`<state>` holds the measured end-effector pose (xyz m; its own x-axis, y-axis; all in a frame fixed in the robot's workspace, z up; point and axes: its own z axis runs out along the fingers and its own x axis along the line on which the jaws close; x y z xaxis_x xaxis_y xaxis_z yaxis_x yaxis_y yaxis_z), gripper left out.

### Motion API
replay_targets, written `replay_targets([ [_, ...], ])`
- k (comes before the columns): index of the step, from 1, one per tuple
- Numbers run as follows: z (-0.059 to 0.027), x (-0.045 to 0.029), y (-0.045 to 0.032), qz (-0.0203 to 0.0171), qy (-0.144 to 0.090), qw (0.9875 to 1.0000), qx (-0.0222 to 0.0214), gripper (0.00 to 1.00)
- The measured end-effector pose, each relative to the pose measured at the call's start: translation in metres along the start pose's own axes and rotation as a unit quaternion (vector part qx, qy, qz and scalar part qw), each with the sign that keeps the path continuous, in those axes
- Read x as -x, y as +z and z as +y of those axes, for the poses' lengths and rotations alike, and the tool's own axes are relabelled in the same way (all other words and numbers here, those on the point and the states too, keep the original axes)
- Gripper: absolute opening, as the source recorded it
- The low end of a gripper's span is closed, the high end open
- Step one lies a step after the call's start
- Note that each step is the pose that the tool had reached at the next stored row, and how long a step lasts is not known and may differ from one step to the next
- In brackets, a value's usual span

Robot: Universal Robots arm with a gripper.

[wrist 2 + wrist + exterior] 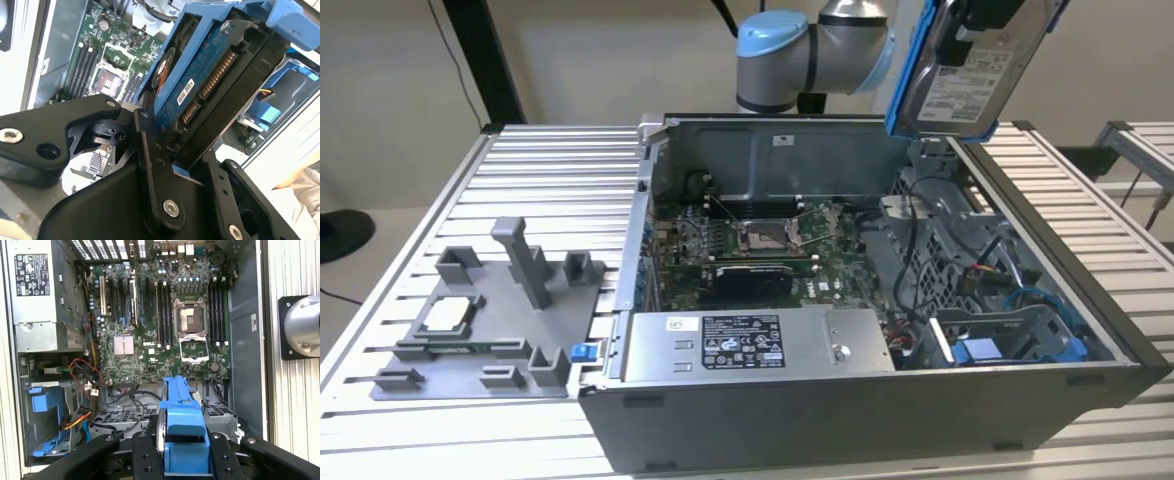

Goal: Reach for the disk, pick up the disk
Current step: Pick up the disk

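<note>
— Since the case [854,420] takes up most of the table [547,150], start there: what is in it?

— It lies open on its side. The board [165,325] covers its floor, with the empty socket [192,320] near the middle. The grey supply box [754,345] sits along the near wall in the exterior view. A blue bay [1014,345] and loose cables [921,270] fill the end toward the exterior view's right.

— And the disk?

— The disk [974,70] is out of the case. It hangs above the far wall, toward the exterior view's right, clear of everything below. The second wrist view shows its blue frame [172,65] and its connector edge between the fingers [155,165].

— So the gripper has it?

— Yes. The gripper [195,150] is clamped on the disk through the frame, a finger on each flat side. I judge reaching done and the pick-up all but complete.

— What does the next move call for?

— A firm hold and a level carry, I think. The disk is tall in the grasp and could swing or slip.

— Anything in the way?

— The far wall and the cables lie right below it, so dropping low would risk a snag. On the exterior view's left, a grey jig [494,320] holds a small chip [447,315], well apart. A sleeve [305,190] shows at an edge of the second wrist view.
</note>
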<state>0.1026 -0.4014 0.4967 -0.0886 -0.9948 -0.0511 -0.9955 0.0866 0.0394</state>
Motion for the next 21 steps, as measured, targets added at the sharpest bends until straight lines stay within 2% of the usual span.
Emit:
replay_targets([
  [11, -0.0001, -0.0014, -0.0002, 0.0002, 0.001, 1.0, 0.0, 0.0],
  [21, -0.0015, -0.0173, -0.001, 0.0001, 0.002, 1.0, -0.0001, 0.0],
])
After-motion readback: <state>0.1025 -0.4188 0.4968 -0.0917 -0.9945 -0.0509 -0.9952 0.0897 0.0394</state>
